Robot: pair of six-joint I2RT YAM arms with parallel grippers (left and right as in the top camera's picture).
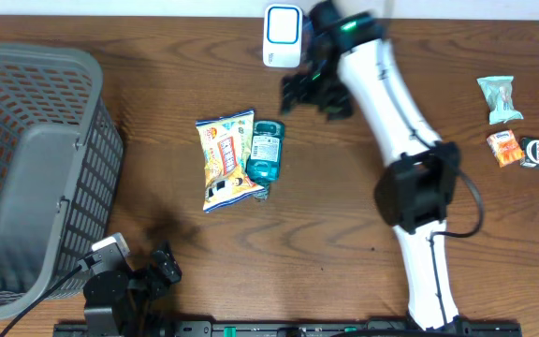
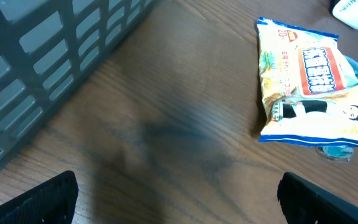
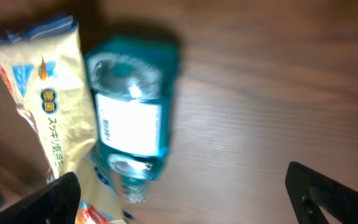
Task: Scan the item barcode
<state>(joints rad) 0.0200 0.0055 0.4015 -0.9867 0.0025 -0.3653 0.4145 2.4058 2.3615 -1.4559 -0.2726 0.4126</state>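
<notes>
Right gripper [image 1: 313, 94] hangs above the worktop [image 1: 326, 243] toward its far edge, jaws spread wide and holding nothing. In its wrist view the two dark fingertips [image 3: 55, 199] sit at the lower corners of the frame with the snack bag's end, the bottle's cap and some wood between them. Just to its left, well in from every edge, the teal bottle [image 1: 266, 150] lies on its side, white label [image 3: 129, 121] upward and cap end toward the near edge. A strip of fine dark lines runs along one side of the label, too blurred to read. The bottle touches the snack bag [image 1: 225, 159], a yellow and white packet with blue ends lying flat on the bottle's left. Which of the two overlaps the other at the cap end I cannot tell. The scanner [image 1: 282, 36], a white box with a blue-rimmed face, stands at the far edge, just beside the right gripper and apart from the bottle.

Left gripper [image 1: 162, 269] sits low at the near left corner, also wide open and empty, its fingertips apart over bare wood and pointing toward the snack bag. A grey slatted basket [image 1: 26, 112] fills the left edge beside it. Near the right edge, well apart from the rest, lie a pale green packet [image 1: 499, 98], an orange packet [image 1: 503, 148] and a small dark round thing [image 1: 537, 152], the last two touching.
</notes>
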